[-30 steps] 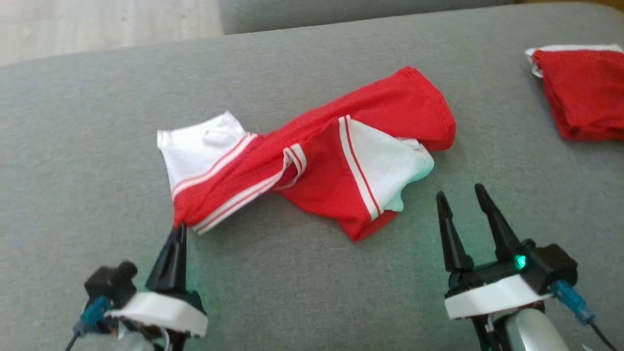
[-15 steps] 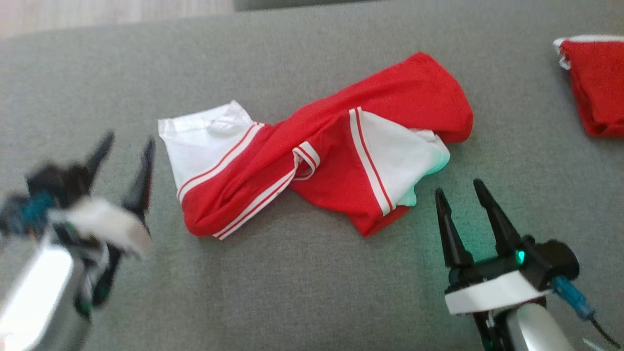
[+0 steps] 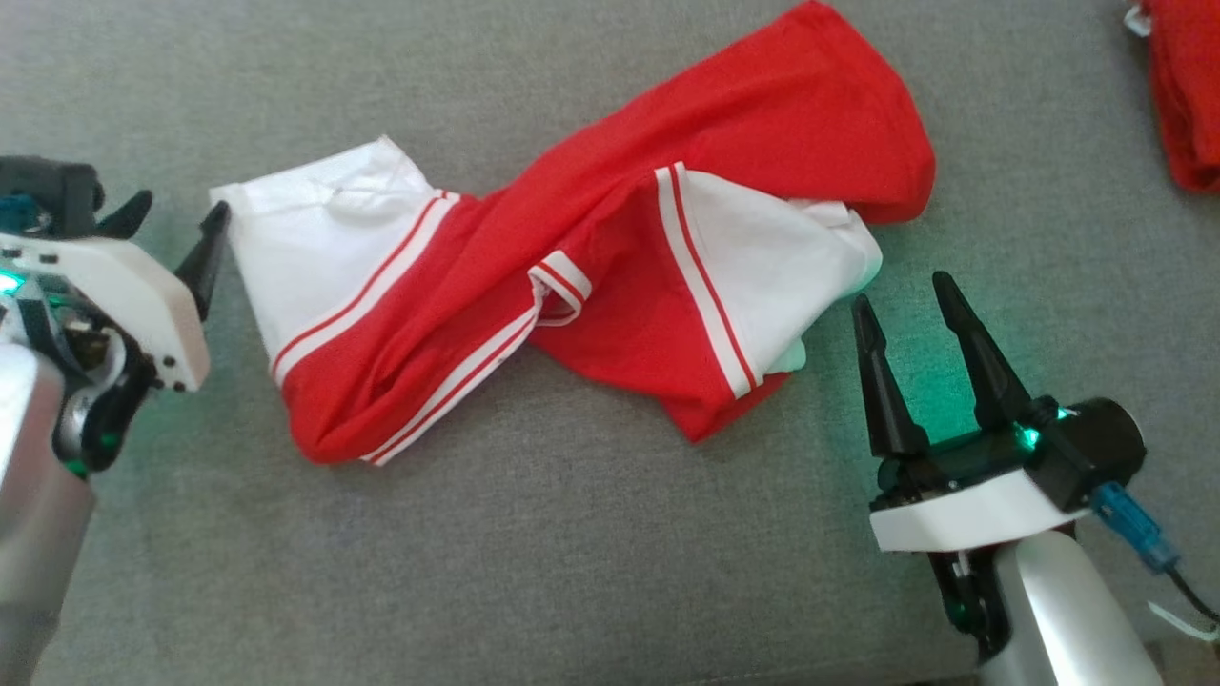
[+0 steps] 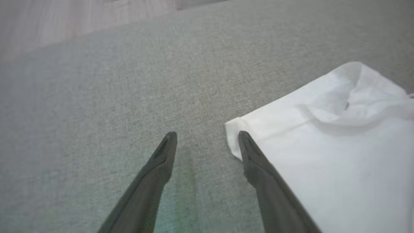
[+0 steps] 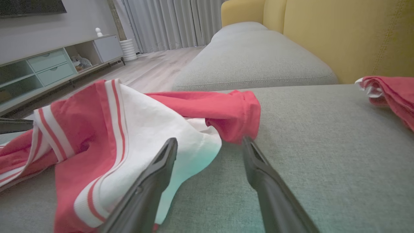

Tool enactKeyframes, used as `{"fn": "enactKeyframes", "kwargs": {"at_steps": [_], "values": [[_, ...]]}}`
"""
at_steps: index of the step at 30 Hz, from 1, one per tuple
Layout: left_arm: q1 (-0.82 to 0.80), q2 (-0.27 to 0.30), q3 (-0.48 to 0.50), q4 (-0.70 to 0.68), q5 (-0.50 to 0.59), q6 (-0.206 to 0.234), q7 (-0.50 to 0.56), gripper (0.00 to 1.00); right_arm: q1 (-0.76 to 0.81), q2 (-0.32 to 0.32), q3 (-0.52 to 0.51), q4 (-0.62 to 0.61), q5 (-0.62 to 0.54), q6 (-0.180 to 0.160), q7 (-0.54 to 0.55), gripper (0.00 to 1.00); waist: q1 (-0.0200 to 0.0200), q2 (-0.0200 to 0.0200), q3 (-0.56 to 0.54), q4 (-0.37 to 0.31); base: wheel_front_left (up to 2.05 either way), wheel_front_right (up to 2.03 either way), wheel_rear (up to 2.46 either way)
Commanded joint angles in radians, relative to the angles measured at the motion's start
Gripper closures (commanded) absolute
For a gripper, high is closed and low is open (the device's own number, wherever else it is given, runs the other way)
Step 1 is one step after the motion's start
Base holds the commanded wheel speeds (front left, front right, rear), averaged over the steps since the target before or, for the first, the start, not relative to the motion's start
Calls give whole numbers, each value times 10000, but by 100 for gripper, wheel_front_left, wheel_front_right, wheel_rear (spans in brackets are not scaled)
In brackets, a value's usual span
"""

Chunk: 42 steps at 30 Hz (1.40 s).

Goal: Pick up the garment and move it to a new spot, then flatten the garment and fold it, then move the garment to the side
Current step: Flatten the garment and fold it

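The red garment (image 3: pixel 591 257) with white panels and stripes lies crumpled and twisted on the grey sofa cushion (image 3: pixel 572 572). My left gripper (image 3: pixel 181 214) is open just left of its white corner, one finger at the corner's edge. In the left wrist view the left gripper (image 4: pixel 207 136) has bare cushion between its fingers, and the white corner of the garment (image 4: pixel 323 149) lies beside the right finger. My right gripper (image 3: pixel 904 293) is open just right of the garment's white right end. The right gripper (image 5: pixel 210 140) holds nothing, with the garment (image 5: pixel 129 123) before it.
A second red cloth (image 3: pixel 1187 86) lies folded at the far right of the cushion, also seen as the red cloth (image 5: pixel 391 94). A yellow backrest (image 5: pixel 339 32) rises behind it. Beyond the cushion are a wooden floor (image 5: pixel 152 68) and a low cabinet (image 5: pixel 48 64).
My left gripper let go of the garment's red lower fold, opened, and moved left and forward to the white corner. The head camera has tilted down. The right gripper stays open.
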Motion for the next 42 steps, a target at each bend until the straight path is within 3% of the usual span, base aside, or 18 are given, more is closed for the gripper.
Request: {"fn": "enactKeyframes", "kwargs": {"at_steps": [1, 9, 12, 13, 18, 27, 34, 39, 40, 41, 42], "values": [[-539, 520, 436, -199, -83, -30, 20, 0, -171, -63, 212, -331, -30, -7, -55, 0, -3, 0, 196, -106, 0, 0, 0], [-713, 381, 286, 479, -430, -295, 45, 1, -352, -31, 185, -312, -30, -7, -55, 0, -3, 0, 420, -105, 0, 0, 0], [-710, 271, 120, 582, -594, -401, 39, 80, -420, -52, 191, -295, -43, -7, -55, 0, -3, 0, 422, -80, 0, 0, 0], [-701, 250, 69, 576, -661, -429, 74, 100, -429, -64, 178, -293, -47, -7, -55, 0, -3, 0, 415, -70, 0, 0, 0], [-690, 355, -142, 252, -1028, -541, 63, 100, -419, -104, 88, -289, -75, -7, -55, 0, -3, 0, 368, -3, 0, 0, 0], [-1033, 837, -173, -803, -787, -577, -1286, 100, -438, -72, 72, -233, -85, -7, -55, 0, -3, 0, 254, 121, 0, 0, 0], [-581, 888, -1154, -2535, -1413, -587, -1086, 100, -464, 3, 118, -206, -33, -7, -55, 0, -3, 0, 244, 95, 0, 0, 0], [-268, 976, -1533, -2554, -1006, -475, -1102, 100, -506, 43, 130, -199, -25, -7, -55, 0, -3, 0, 304, 65, 0, 0, 0], [-200, 966, -1578, -2479, -892, -370, -1156, 95, -524, 53, 138, -194, -19, -7, -55, 0, -3, 0, 320, 55, 0, 0, 0], [-139, 970, -1641, -2393, -757, -272, -1187, 36, -542, 62, 142, -190, -12, -7, -55, 0, -3, 0, 332, 46, 0, 0, 0], [-70, 948, -1709, -2322, -698, -216, -1176, 0, -556, 70, 140, -187, -6, -7, -55, 0, -3, 0, 339, 42, 0, 0, 0]]}}
